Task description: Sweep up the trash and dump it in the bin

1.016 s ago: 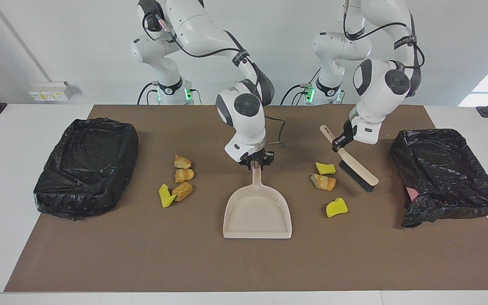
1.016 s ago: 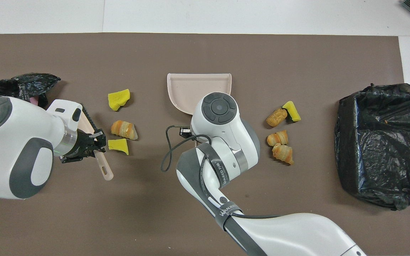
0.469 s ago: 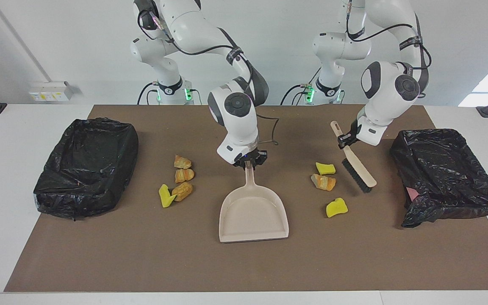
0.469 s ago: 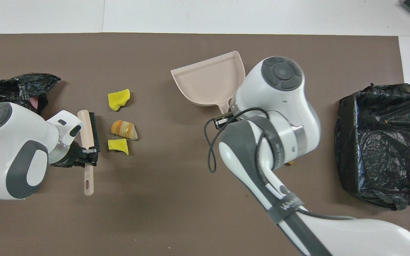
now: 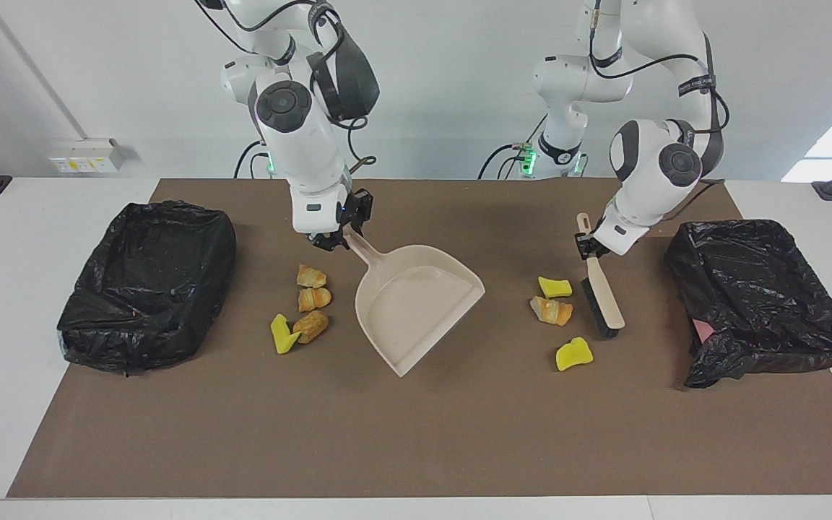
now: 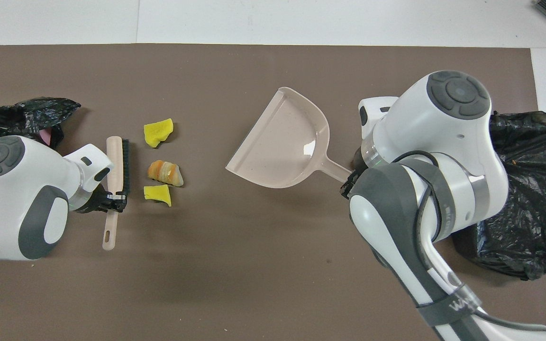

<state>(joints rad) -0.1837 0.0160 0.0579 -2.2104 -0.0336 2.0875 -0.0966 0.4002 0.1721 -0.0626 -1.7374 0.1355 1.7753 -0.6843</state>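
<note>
— Fingers first: what are they doing, seen from across the table?

— Both pairs are clamped on handles. The right gripper (image 5: 340, 232) grasps the dustpan (image 5: 414, 315) by the end of its handle and holds it up, tilted, over the middle of the mat (image 5: 416, 433), with its open edge turned toward the left arm's end. The left gripper (image 5: 587, 244) pinches the brush (image 5: 601, 297) partway along its handle; the bristles hang low at the mat, though I cannot tell if they touch.

— And the trash?

— Two clusters on the mat. Four pieces (image 5: 303, 307) lie just beside the dustpan, toward the right arm's end: three bread lumps and a yellow scrap touching one lump. Three more (image 5: 557, 313) lie just beside the brush: a yellow scrap, a bread lump, another yellow scrap farther from the robots. A black-lined bin (image 5: 147, 285) sits at the right arm's end, another bin (image 5: 759, 300) at the left arm's end.

— From overhead?

— The left gripper (image 6: 116, 202) grips the brush (image 6: 114, 182), bristles facing the three pieces (image 6: 161, 163) and close to them. The dustpan (image 6: 285, 142) shows tilted, its handle running under the right arm, whose black fingers show at its end; the four-piece cluster is hidden. One bin (image 6: 529, 199) is partly covered by that arm; the other bin (image 6: 22, 113) peeks out at the edge.
</note>
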